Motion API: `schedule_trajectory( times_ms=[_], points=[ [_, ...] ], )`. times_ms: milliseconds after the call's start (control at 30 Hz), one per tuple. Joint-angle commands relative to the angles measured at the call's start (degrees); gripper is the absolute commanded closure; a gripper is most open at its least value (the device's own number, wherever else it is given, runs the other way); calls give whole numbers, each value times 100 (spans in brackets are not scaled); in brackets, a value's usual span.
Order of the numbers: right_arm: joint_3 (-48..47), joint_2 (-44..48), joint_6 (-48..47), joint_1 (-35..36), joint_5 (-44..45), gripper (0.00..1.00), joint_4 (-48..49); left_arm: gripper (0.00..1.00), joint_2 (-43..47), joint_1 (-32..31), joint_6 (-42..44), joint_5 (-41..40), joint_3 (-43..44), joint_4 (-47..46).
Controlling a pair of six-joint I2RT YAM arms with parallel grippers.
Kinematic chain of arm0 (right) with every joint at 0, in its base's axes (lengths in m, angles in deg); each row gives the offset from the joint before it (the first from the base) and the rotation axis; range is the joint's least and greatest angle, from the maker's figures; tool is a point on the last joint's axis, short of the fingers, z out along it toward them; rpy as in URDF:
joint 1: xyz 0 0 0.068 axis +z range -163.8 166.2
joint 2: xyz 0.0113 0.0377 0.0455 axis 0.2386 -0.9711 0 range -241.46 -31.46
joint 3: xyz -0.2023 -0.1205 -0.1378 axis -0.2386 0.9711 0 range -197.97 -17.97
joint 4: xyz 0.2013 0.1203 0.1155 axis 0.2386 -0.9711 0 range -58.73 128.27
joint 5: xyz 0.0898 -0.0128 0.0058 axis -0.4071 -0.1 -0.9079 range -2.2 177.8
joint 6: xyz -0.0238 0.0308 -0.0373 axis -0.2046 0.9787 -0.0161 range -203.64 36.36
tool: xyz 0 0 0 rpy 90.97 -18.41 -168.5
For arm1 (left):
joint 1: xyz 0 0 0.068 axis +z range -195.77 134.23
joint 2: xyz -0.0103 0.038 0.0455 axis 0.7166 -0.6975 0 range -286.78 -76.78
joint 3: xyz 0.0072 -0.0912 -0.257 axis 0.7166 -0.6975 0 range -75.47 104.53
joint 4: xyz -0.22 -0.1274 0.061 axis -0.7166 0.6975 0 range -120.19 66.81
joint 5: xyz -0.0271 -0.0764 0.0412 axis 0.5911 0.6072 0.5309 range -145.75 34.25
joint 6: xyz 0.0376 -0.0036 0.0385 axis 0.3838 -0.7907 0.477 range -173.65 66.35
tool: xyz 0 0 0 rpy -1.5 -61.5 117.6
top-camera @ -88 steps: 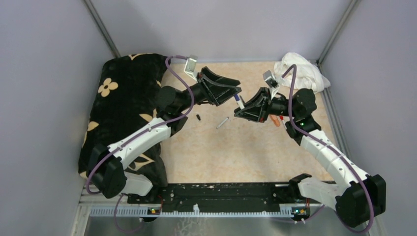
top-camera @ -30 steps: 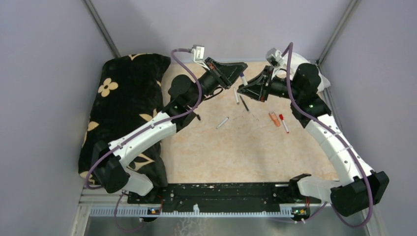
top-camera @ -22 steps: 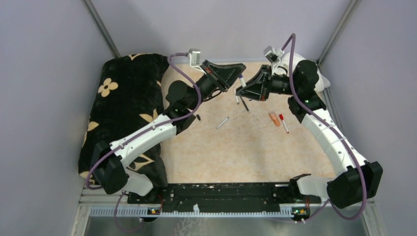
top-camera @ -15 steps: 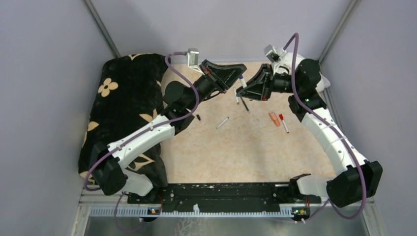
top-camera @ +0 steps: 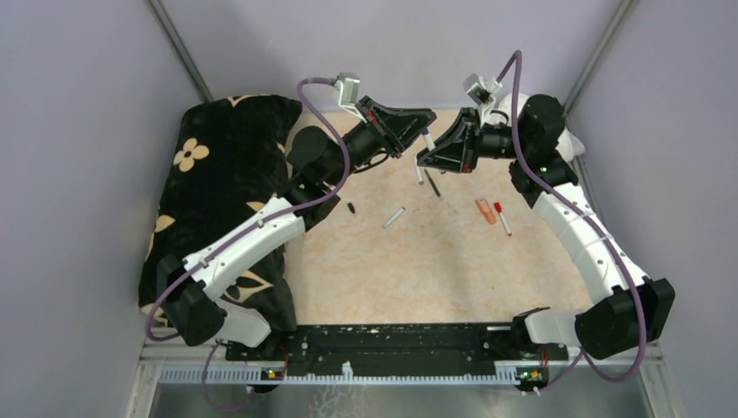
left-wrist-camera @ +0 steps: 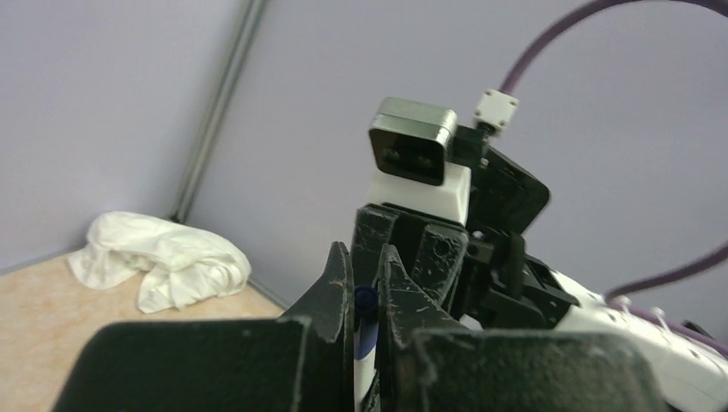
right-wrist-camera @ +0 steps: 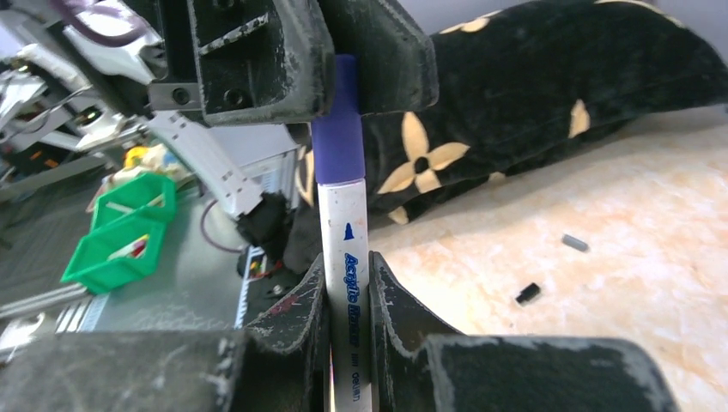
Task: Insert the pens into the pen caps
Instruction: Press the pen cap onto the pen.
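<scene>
White pen [right-wrist-camera: 348, 283] hangs above the upper centre of the beige worktop [top-camera: 435, 270], which fills the middle of the top view. A black flowered cushion [top-camera: 218, 174] lies along the worktop's left side. The left arm [top-camera: 252, 239] and right arm [top-camera: 579, 244] both reach to the upper centre and meet there. A crumpled white cloth [left-wrist-camera: 163, 262] sits at the upper right. The left gripper [top-camera: 426, 124] has its jaws pressed on the purple cap [right-wrist-camera: 339, 129], and the right gripper [top-camera: 423, 159] has its jaws pinching the white pen's barrel. The cap meets the barrel's upper end. Just below the grippers lie two thin pens [top-camera: 419, 174] side by side. To the right are an orange highlighter [top-camera: 485, 210] and a red-capped pen [top-camera: 502, 218], just beside each other. A grey pen [top-camera: 394, 217] lies at centre, a black cap [top-camera: 352, 208] further left, and a grey cap [right-wrist-camera: 575, 243] near it.
</scene>
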Motion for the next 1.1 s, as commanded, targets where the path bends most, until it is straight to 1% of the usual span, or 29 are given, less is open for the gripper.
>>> schedule_trajectory(
  times_ms=[0,33,133,200,300,367,433,567,633,833,900,967,1033,1067],
  points=[
    [-993,70,-451,152,3076,100,453,100,-783,-841,123,1473,-245,3530],
    [-1023,65,-451,156,3100,100,440,100,-835,-853,116,1509,-244,3527],
    [-1037,12,-197,129,2928,100,749,100,-973,-856,-2,2307,-348,3266],
    [-1005,-27,104,101,2684,100,1082,100,-952,-850,-173,2772,-548,2751],
    [-924,-85,715,9,2268,100,1842,100,-772,-799,-331,3313,-940,2236],
    [-898,-116,1023,-43,2082,100,2189,100,-591,-719,-536,3627,-1270,1746],
    [-885,-143,1151,-55,1981,100,2323,100,-445,-651,-683,3816,-1531,1419],
    [-936,-150,990,-66,2030,100,2102,100,-393,-619,-572,4091,-1537,1666],
    [-955,-183,1057,-132,1981,100,2087,100,-403,-619,-604,4263,-1546,1602],
    [-905,-349,1777,-126,1541,100,2819,100,-586,-636,-740,4451,-1504,1377],
    [-937,-376,1759,-126,1474,100,2818,100,-640,-645,-757,4417,-1491,1358],
    [-976,-349,1354,-109,1494,100,2388,100,-665,-621,-732,4199,-1446,1468],
    [-1071,-272,652,-13,1553,100,1603,100,-653,-579,-823,3937,-1405,1417],
    [-1034,-217,382,41,1578,100,1361,99,-611,-536,-935,3694,-1365,1377]
  ],
)
